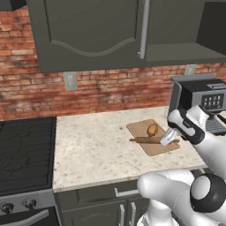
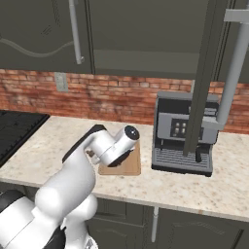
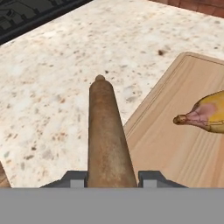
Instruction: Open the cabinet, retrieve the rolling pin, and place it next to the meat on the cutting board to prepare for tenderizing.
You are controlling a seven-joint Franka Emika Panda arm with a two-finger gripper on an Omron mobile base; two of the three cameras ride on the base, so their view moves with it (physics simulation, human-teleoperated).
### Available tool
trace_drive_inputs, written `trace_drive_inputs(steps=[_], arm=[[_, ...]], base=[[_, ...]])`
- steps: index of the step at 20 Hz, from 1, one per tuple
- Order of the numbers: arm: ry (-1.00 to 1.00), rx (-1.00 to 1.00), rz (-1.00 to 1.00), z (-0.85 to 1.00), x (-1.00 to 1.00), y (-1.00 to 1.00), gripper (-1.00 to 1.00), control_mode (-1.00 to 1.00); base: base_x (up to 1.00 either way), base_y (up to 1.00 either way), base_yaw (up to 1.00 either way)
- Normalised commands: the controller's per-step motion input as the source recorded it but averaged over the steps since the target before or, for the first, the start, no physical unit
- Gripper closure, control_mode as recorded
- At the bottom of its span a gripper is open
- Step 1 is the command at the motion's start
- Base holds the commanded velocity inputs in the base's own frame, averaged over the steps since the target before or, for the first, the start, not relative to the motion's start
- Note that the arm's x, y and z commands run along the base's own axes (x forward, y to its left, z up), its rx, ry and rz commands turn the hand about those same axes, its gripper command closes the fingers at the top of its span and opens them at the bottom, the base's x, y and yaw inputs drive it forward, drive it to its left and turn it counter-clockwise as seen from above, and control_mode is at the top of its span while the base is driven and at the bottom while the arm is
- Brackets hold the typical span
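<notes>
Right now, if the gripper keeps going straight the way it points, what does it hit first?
The gripper holds the rolling pin, which runs ahead of it. Past the pin's tip lies bare countertop, left of the cutting board. It would probably meet the countertop first; depth is unclear.

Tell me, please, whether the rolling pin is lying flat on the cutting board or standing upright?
Lying flat: the rolling pin stretches lengthwise across the cutting board beside the meat, one end past the board's edge, between the gripper fingers.

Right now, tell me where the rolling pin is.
In the left base view the rolling pin lies across the cutting board, just in front of the meat, with the gripper at its right end.
</notes>
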Motion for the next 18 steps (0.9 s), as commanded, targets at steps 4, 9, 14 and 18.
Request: trace_drive_inputs(steps=[4, 9, 14, 18], arm=[[0.00, 0.00, 0.04, -0.32, 0.13, -0.18, 1.00, -1.00], [0.00, 0.00, 0.04, -0.28, 0.11, -0.21, 1.00, -1.00], [0.00, 0.00, 0.05, -0.17, 0.04, -0.19, 1.00, -1.00], [0.00, 0.00, 0.05, -0.12, 0.14, -0.05, -1.00, -1.00]], base=[[0.00, 0.00, 0.00], [0.00, 0.00, 0.00], [0.00, 0.00, 0.00], [0.00, 0.00, 0.00]])
